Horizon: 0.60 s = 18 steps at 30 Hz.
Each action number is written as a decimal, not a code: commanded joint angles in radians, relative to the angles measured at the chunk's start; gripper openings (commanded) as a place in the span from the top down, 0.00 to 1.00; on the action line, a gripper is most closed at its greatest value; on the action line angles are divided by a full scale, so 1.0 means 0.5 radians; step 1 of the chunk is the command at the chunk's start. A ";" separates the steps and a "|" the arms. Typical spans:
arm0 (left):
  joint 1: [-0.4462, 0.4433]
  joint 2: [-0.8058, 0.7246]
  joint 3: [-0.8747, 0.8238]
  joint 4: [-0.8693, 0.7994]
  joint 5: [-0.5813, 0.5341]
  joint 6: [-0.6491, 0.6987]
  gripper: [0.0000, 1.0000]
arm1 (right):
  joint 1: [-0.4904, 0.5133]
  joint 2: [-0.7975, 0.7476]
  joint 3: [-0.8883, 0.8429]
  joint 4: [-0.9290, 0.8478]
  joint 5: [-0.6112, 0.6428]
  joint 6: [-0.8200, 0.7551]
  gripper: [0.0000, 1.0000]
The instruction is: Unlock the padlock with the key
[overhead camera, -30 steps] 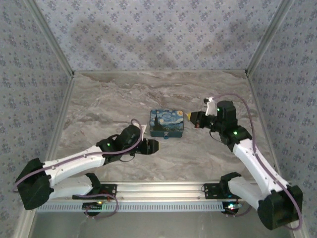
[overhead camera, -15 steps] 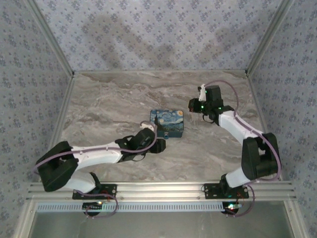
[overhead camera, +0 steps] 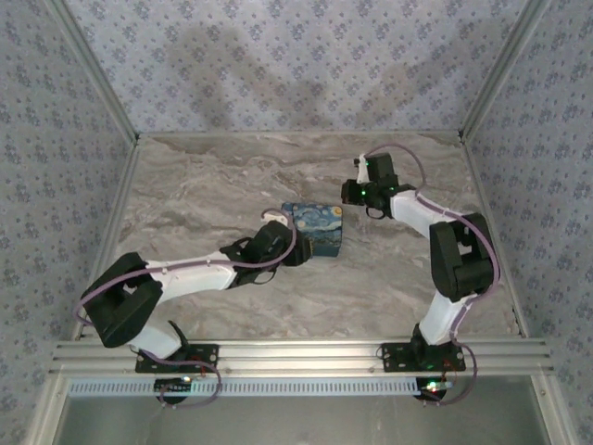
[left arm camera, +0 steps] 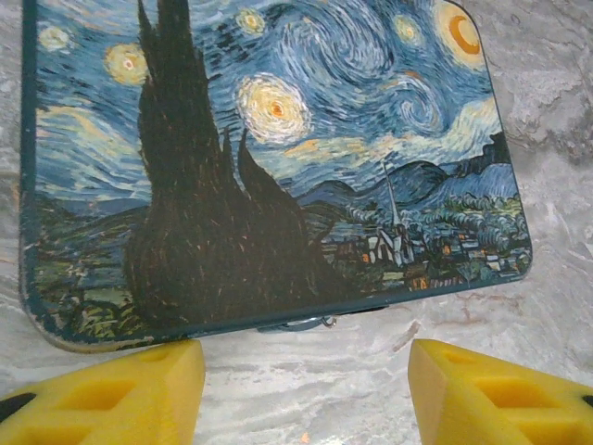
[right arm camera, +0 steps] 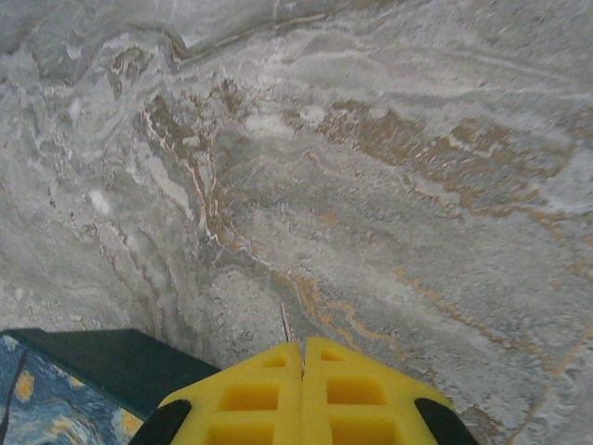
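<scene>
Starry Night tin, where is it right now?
In the top view the tin sits near centre, left hand open at its near edge, right hand beyond its far right corner.

High fixed overview, two close wrist views.
Top external: looks down and forward from above and behind the arm bases, across the whole marble table [overhead camera: 204, 185]. Left wrist: sits very near the Starry Night tin [left arm camera: 278, 139], facing down on its lid. Right wrist: hangs low over bare marble, catching a corner of that tin [right arm camera: 83, 371], common to all three.
</scene>
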<state>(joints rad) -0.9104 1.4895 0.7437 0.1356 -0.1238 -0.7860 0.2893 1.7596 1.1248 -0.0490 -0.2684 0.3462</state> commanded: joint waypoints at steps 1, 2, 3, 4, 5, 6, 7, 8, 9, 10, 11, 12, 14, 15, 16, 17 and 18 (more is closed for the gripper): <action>0.051 -0.006 0.053 0.038 -0.011 0.090 0.40 | 0.056 0.020 0.027 -0.003 0.017 -0.057 1.00; 0.067 -0.010 0.056 0.033 -0.001 0.104 0.40 | 0.074 0.013 0.007 0.009 0.019 -0.057 1.00; 0.077 -0.018 0.055 0.028 0.002 0.115 0.40 | 0.088 0.002 -0.016 0.019 0.021 -0.051 1.00; 0.085 -0.029 0.053 0.022 0.002 0.122 0.40 | 0.096 -0.009 -0.037 0.028 0.022 -0.044 1.00; 0.089 -0.046 0.046 0.023 -0.001 0.132 0.40 | 0.108 -0.027 -0.068 0.046 0.023 -0.037 1.00; 0.088 -0.065 0.025 0.036 0.004 0.138 0.39 | 0.120 -0.046 -0.096 0.061 0.026 -0.031 1.00; 0.088 -0.083 0.006 0.054 0.008 0.140 0.38 | 0.130 -0.061 -0.117 0.068 0.036 -0.030 1.00; 0.089 -0.105 -0.021 0.082 0.024 0.138 0.35 | 0.139 -0.079 -0.139 0.075 0.047 -0.030 1.00; 0.087 -0.128 -0.057 0.115 0.042 0.132 0.34 | 0.142 -0.087 -0.157 0.080 0.052 -0.028 1.00; 0.088 -0.146 -0.092 0.150 0.056 0.123 0.31 | 0.143 -0.093 -0.165 0.083 0.054 -0.027 1.00; 0.087 -0.173 -0.140 0.195 0.076 0.110 0.28 | 0.145 -0.100 -0.175 0.079 0.058 -0.030 1.00; 0.085 -0.199 -0.189 0.241 0.096 0.098 0.25 | 0.145 -0.107 -0.184 0.074 0.064 -0.033 1.00; 0.072 -0.253 -0.295 0.340 0.105 0.078 0.17 | 0.145 -0.121 -0.196 0.065 0.082 -0.047 1.00; 0.064 -0.281 -0.349 0.387 0.098 0.071 0.03 | 0.145 -0.129 -0.196 0.058 0.092 -0.053 1.00; 0.055 -0.301 -0.388 0.423 0.099 0.067 0.01 | 0.146 -0.138 -0.197 0.047 0.099 -0.063 1.00; 0.045 -0.320 -0.428 0.444 0.095 0.060 0.00 | 0.146 -0.152 -0.197 0.038 0.112 -0.076 1.00; 0.034 -0.330 -0.453 0.461 0.101 0.066 0.00 | 0.143 -0.162 -0.191 0.021 0.128 -0.087 1.00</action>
<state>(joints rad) -0.8787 1.3567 0.5537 0.2855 -0.0898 -0.7521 0.3599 1.7187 1.0363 -0.0177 -0.2409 0.3340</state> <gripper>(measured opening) 0.991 0.060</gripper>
